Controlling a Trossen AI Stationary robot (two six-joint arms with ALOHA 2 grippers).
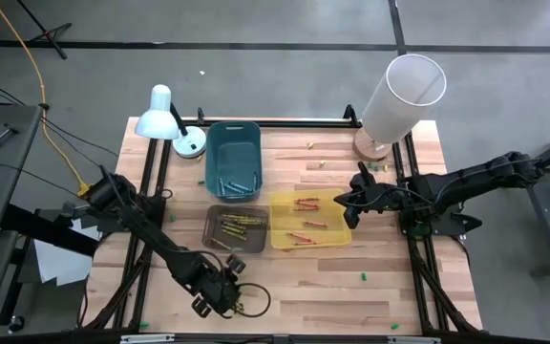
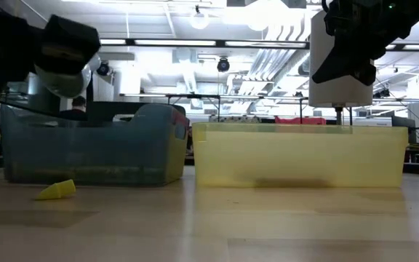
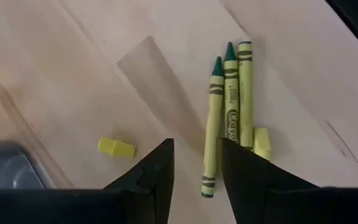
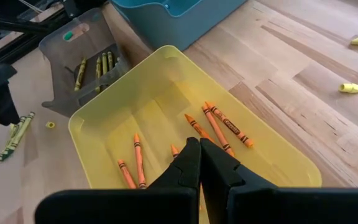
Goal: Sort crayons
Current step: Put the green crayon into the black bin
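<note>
Spanning the scene, the bench carries a yellow bin of orange crayons, where the right pincer hangs pressed together. The left pincer hovers spread, empty, over three green crayons lying side by side. They look light, stiff, brittle and apt to roll; pinch mid-shaft, across the paper wrapper.

My two arms are dark, nearly black, built of jointed tubular links with thin cables running along them. My left claw ends in two flat, matte black wedge fingers; my right claw has the same black, tapered fingers.
</note>
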